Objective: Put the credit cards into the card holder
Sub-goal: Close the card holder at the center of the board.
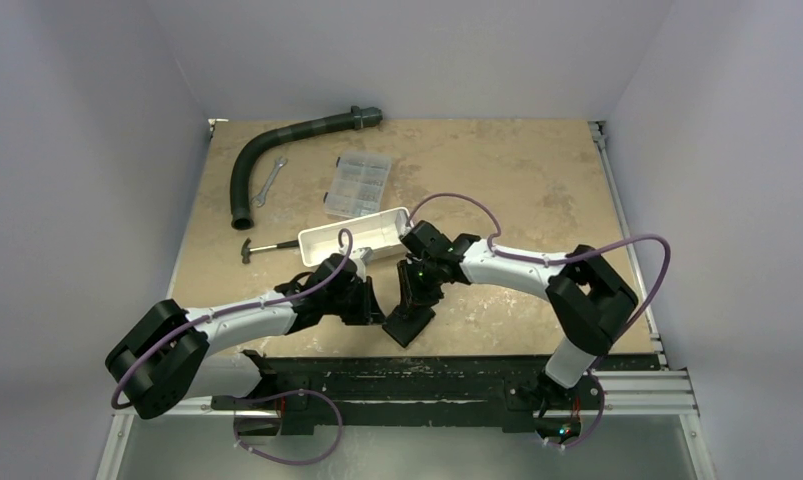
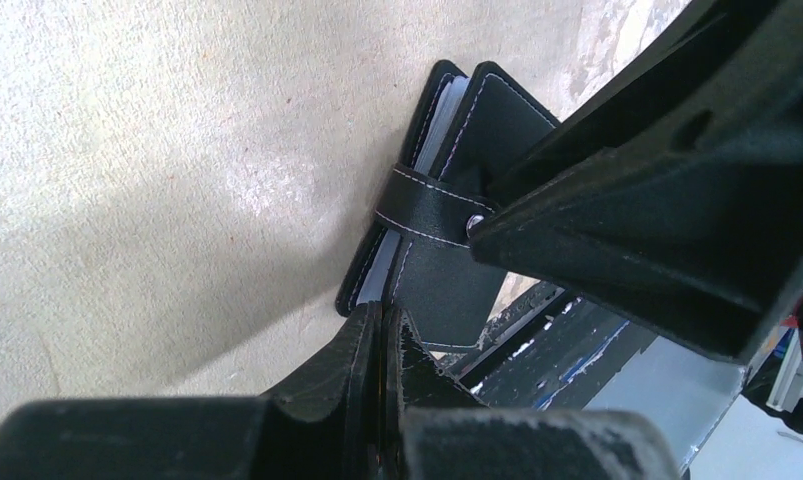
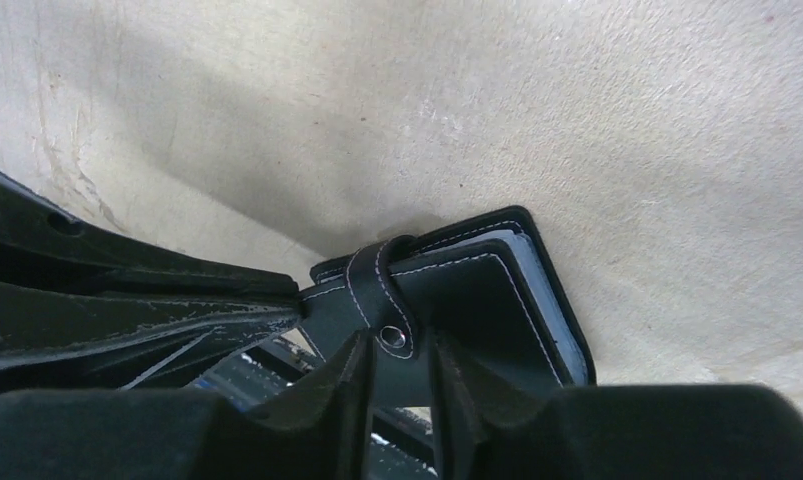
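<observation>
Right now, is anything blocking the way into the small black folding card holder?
Yes. Its black stitched strap, with a metal snap, wraps around the closed black folding card holder, holding it shut.

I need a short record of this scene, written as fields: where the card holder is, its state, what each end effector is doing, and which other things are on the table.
card holder: black, at the near edge of the table
state: folded shut, strap wrapped over it
left end effector: shut, tips at a corner of the holder; grip not certain
right end effector: fingers slightly apart, the strap's snap between them
loose cards: none in view
further back: white tray, clear box, hose, wrench, hammer
</observation>
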{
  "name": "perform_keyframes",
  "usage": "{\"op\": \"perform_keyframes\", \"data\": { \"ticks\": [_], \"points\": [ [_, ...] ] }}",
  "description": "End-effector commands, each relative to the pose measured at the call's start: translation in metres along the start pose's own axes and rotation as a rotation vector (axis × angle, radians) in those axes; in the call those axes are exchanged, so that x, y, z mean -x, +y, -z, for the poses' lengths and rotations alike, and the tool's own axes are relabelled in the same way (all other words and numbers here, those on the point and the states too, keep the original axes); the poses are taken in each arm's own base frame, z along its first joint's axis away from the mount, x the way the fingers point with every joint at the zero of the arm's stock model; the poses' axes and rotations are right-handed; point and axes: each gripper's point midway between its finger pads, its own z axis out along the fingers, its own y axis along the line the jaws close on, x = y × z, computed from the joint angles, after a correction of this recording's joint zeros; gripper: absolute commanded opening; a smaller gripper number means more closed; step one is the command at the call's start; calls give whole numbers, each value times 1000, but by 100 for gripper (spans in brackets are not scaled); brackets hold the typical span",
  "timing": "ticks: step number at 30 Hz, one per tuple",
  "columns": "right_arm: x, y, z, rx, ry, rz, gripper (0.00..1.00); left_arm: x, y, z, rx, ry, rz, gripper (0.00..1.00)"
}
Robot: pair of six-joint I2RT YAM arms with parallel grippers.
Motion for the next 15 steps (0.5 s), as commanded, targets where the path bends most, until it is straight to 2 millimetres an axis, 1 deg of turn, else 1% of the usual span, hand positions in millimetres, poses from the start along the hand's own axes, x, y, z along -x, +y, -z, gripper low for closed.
{"op": "perform_keyframes", "data": {
  "ticks": [1, 3, 4, 5, 7, 10, 12, 15],
  "points": [
    [37, -13, 27, -105, -232, 64, 42, 6, -10, 5, -29, -8, -34, 0],
    [55, 4, 56, -54, -342, 89, 52, 7, -11, 4, -25, -6, -33, 0],
    [60, 11, 69, -27, -384, 108, 59, 8, -11, 4, -25, -7, -34, 0],
    [64, 14, 80, -12, -415, 124, 63, 8, -11, 4, -22, -5, -36, 0],
    [68, 13, 97, -10, -467, 145, 69, 11, -11, 4, -10, -9, -43, 0],
    [67, 3, 115, 2, -496, 130, 72, 16, -11, 2, -2, -24, -46, 0],
    [63, -6, 118, 30, -493, 106, 73, 17, -13, -2, -15, -26, -31, 0],
    [49, -16, 116, 65, -486, 77, 77, 18, -26, -12, -86, -26, -7, 0]
  ]
}}
